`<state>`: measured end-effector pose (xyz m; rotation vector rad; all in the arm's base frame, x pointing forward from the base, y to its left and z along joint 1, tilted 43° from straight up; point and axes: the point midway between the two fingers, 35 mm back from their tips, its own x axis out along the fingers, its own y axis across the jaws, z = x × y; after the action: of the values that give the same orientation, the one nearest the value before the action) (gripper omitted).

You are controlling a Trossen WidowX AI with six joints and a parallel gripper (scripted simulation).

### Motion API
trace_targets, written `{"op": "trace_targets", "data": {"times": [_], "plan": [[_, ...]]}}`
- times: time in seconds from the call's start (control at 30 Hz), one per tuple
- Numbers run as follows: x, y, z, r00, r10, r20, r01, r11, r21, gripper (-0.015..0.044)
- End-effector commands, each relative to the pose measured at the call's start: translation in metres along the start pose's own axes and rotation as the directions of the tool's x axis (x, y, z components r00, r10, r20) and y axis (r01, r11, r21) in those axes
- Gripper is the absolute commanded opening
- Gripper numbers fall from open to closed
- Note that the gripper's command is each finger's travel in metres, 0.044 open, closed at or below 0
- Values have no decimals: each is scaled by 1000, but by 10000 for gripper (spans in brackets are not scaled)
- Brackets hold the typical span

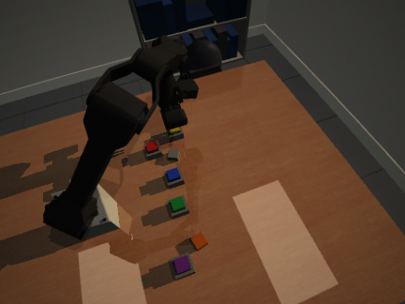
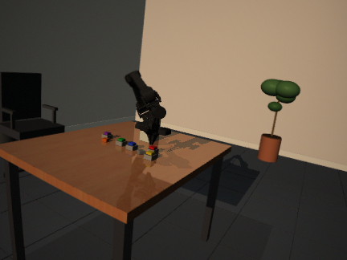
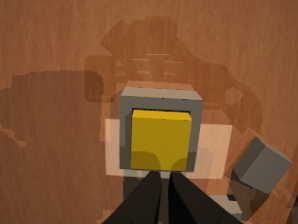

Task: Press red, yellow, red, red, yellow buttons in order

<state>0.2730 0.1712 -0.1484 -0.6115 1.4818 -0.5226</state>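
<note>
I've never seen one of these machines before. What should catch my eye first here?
Probably the big black arm bending over the wooden table, its shut gripper poised at the near edge of a yellow button. Next, the colourful row beside it: red button, blue button, green button and purple button.
</note>
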Motion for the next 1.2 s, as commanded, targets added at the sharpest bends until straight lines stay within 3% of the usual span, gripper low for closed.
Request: {"op": "trace_targets", "data": {"times": [0.0,0.73,1.17], "plan": [[12,0,-1,1000,-5,1,5,1000,-8,20],[46,0,-1,1000,-6,2,6,1000,-8,20],[47,0,-1,1000,-6,2,6,1000,-8,20]]}}
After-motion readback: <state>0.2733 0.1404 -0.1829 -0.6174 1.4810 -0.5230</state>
